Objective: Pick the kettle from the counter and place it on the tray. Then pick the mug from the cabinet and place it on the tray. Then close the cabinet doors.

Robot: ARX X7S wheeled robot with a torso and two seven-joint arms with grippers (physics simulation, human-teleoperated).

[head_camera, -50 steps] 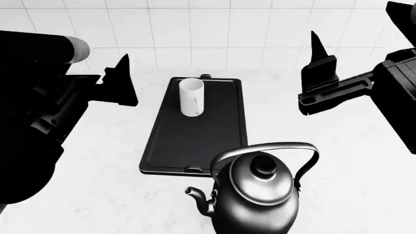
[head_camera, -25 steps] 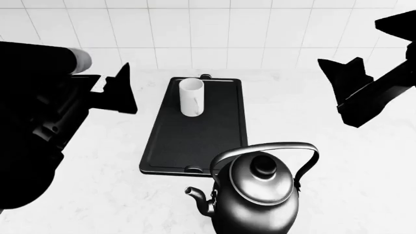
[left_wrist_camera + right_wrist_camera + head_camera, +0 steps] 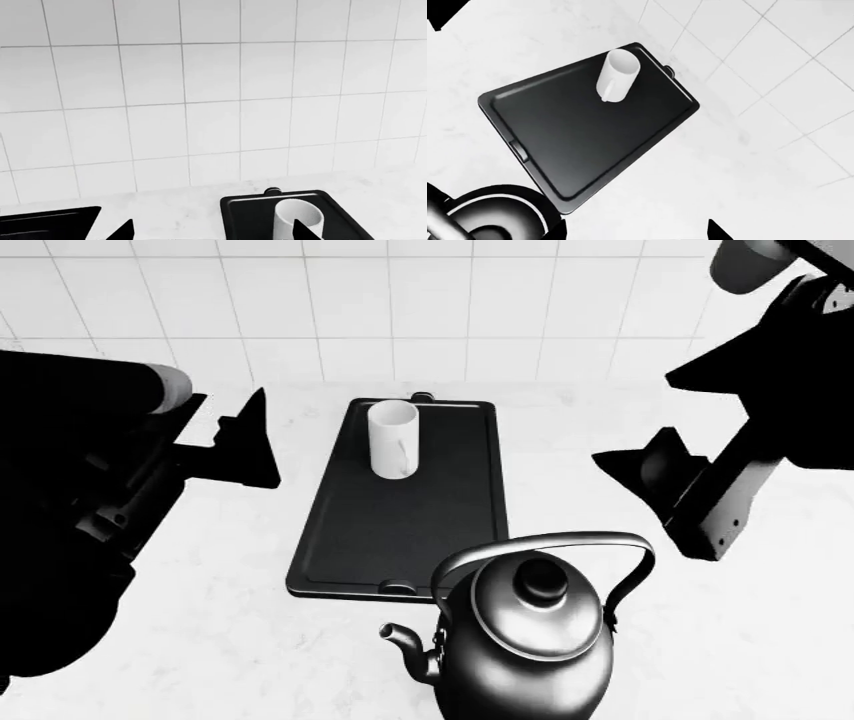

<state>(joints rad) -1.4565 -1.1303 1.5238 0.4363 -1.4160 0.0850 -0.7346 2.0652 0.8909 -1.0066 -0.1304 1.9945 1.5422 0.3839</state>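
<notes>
The black tray [image 3: 400,530] lies on the white counter [image 3: 200,620], its long side running away from me. The white mug [image 3: 392,440] stands upright at its far end. The shiny dark kettle [image 3: 527,625] stands at the tray's near right corner, covering that corner; I cannot tell whether its base touches the rim. My left gripper [image 3: 247,440] hovers left of the mug, open and empty, with the mug [image 3: 300,216] by one fingertip in its wrist view. My right gripper [image 3: 654,475] hangs right of the tray, above and beyond the kettle [image 3: 487,215], open and empty. The cabinet is out of view.
A white tiled wall [image 3: 427,310] rises just behind the tray's far end. A black sink [image 3: 47,222] is set in the counter beyond the tray's left side. Bare worktop [image 3: 747,640] lies right of the kettle.
My right arm has swung and turned, bringing its gripper lower and closer to the tray's right side. The left gripper, tray, mug and kettle have hardly moved.
</notes>
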